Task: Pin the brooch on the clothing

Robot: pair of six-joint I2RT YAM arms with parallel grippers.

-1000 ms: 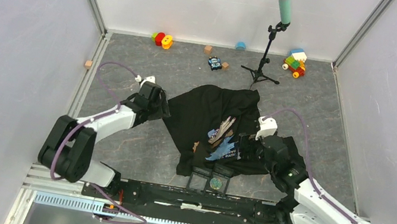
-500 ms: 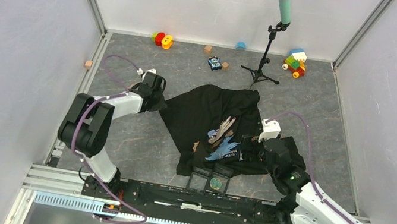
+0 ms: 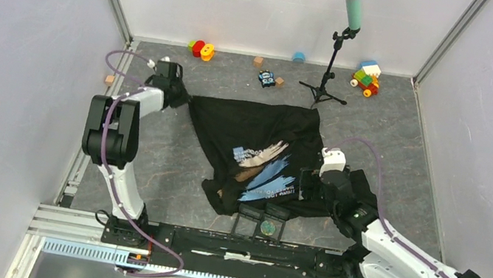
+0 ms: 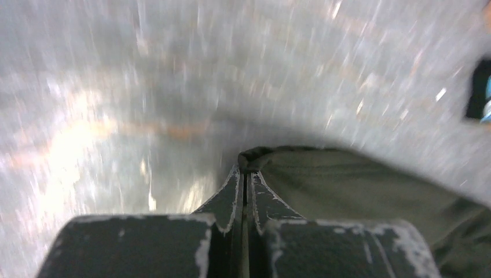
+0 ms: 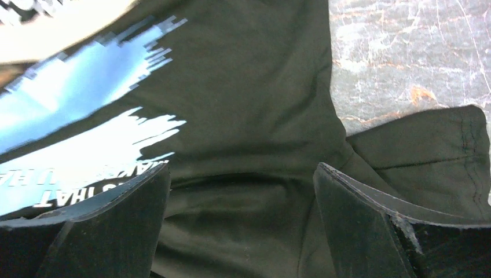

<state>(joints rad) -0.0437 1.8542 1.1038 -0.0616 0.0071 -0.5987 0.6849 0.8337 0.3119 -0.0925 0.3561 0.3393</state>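
Note:
The clothing [image 3: 259, 137], a black T-shirt with blue and tan strokes and white lettering, lies partly spread on the grey floor. My left gripper [image 3: 181, 96] is at the back left, shut on a corner of the shirt's edge and holding it stretched. In the left wrist view the fingertips [image 4: 248, 171] pinch the dark hem [image 4: 257, 155]. My right gripper [image 3: 304, 187] hovers open over the shirt's right part. Its fingers [image 5: 139, 197] straddle loose black cloth [image 5: 243, 116] beside the print. A small round brooch [image 3: 268, 227] sits in a black holder at the near edge.
A microphone stand [image 3: 327, 84] rises behind the shirt. Toys lie along the back wall: a red and yellow one [image 3: 202, 48], a coloured block vehicle [image 3: 367, 77], a small blue toy [image 3: 266, 78]. A wooden cube [image 3: 109, 78] sits at the left wall.
My left gripper shut on the shirt's edge and swung to the back left, dragging the cloth out flatter so the print shows. The right gripper stayed open over the shirt.

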